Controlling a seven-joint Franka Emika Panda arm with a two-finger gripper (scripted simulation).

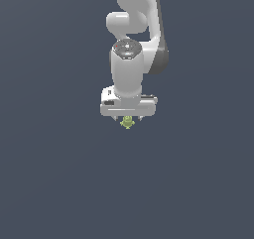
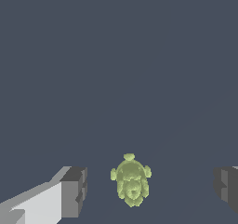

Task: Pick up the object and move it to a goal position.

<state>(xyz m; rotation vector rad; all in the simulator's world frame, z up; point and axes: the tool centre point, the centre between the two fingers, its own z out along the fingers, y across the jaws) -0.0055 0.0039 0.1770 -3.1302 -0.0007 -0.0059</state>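
Object [image 2: 131,181] sits between the hand's [image 2: 151,190] spread fingers.

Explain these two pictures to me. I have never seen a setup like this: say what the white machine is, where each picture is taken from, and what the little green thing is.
These are computer-simulated pictures. The white machine is a robot arm ending in a gripper, a two-fingered clamp. One picture is from a camera off the arm, viewing the whole scene. The other is from a camera on the wrist, looking past the fingers. The small yellow-green lumpy object lies on the plain dark surface, between the two fingers. The fingers stand wide apart with a gap on each side, so nothing is held. The job is to grip it and carry it elsewhere.
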